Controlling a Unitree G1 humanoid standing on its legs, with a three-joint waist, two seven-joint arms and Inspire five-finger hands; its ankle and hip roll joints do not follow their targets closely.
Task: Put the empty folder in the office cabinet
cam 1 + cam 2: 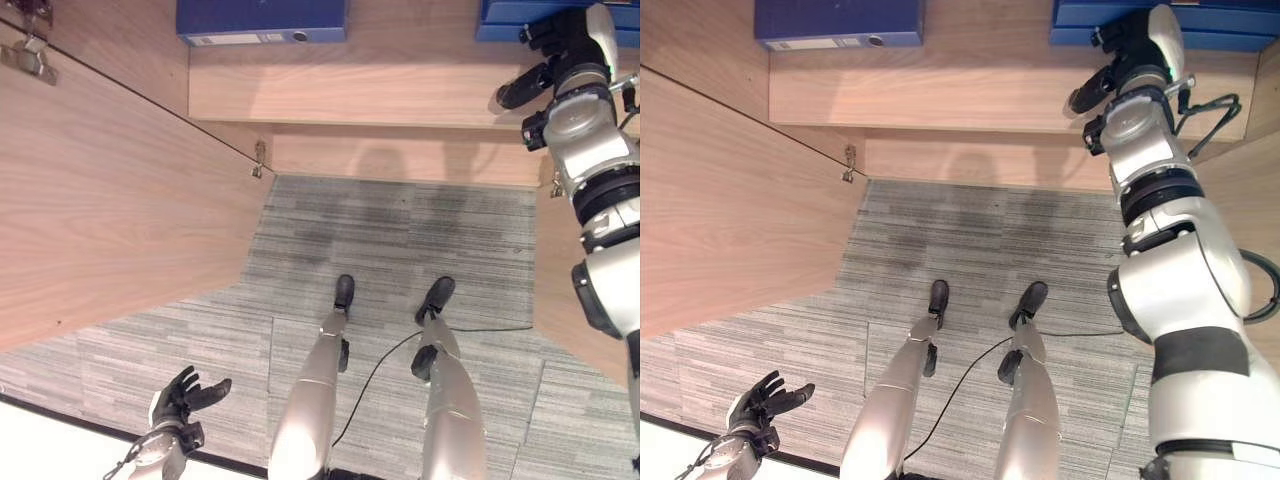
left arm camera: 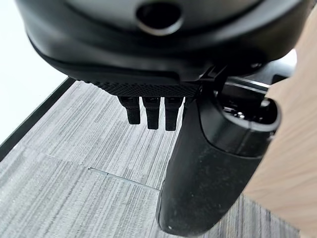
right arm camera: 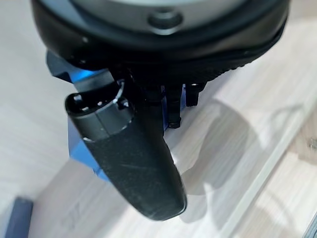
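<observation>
Cabinet shelf (image 1: 380, 95): right hand (image 3: 148, 148) fingers against blue folder (image 3: 81, 148); left hand (image 1: 180, 400) loosely spread, empty

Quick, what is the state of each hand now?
Left hand: open, holding nothing, low over the carpet.
Right hand: at the blue folder on the cabinet shelf; grip cannot be told.

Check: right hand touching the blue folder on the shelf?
Cannot tell. In the right wrist view the right hand covers the blue folder, its fingertips showing beside the thumb; in the right eye view the hand overlaps the folder's edge.
</observation>
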